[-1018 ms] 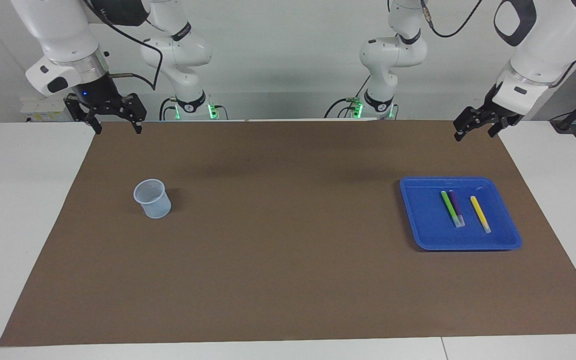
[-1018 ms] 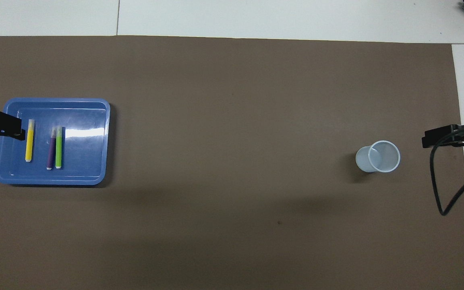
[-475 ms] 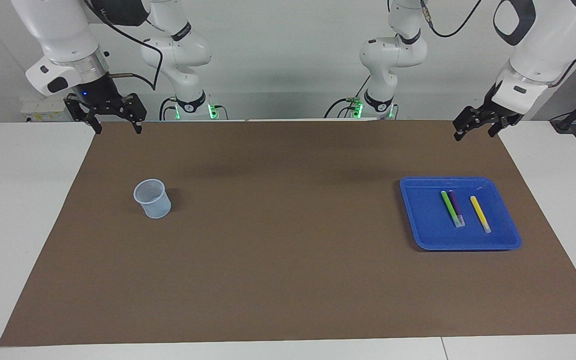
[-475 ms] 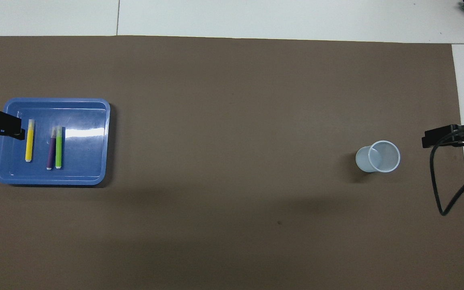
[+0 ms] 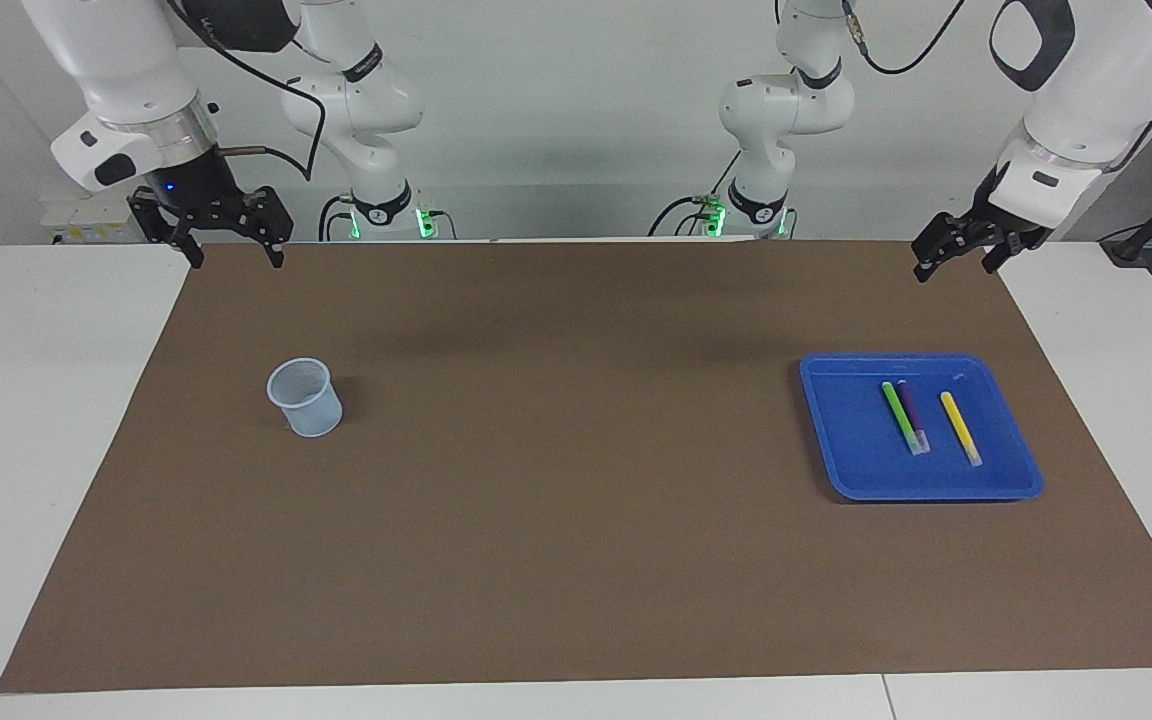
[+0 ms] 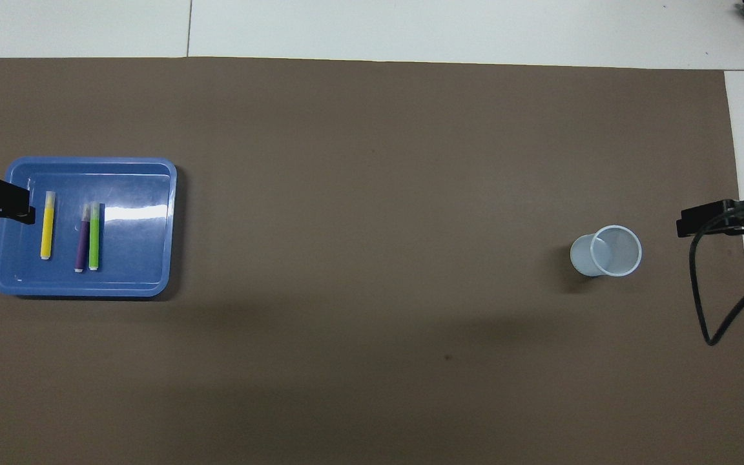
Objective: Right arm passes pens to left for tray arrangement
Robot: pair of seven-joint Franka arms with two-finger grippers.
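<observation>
- Three pens are seen lying flat in the blue tray [image 5: 841, 470], toward the left arm's end of the table.
- Green pen [image 5: 901, 415] and purple pen [image 5: 910, 405] are set side by side, touching or nearly so; the yellow pen [image 5: 960, 427] lies apart from them, toward the tray's outer edge.
- All three long axes run roughly parallel, from nearer the robots to farther from them; the whitish tips point away from the robots.
- The tray is squarish, with rounded corners and a raised rim, in glossy plastic; a glare streak is noted on its floor in the overhead view.
- The tray sits fully on the brown mat [image 5: 576, 560], near the mat's edge at that end. The mat is matte and flat, and a broad open stretch of it lies between tray and cup.
- A small translucent pale cup [image 5: 306, 398] stands upright, mouth up, toward the right arm's end, well apart from the tray.
- Left gripper [image 5: 956, 262] is held in the air over the mat's corner, nearer the robots' edge than the tray; fingers spread, nothing held.
- Right gripper [image 5: 233, 255] is held in the air over the mat's edge at its own end; fingers wide apart, nothing held.
</observation>
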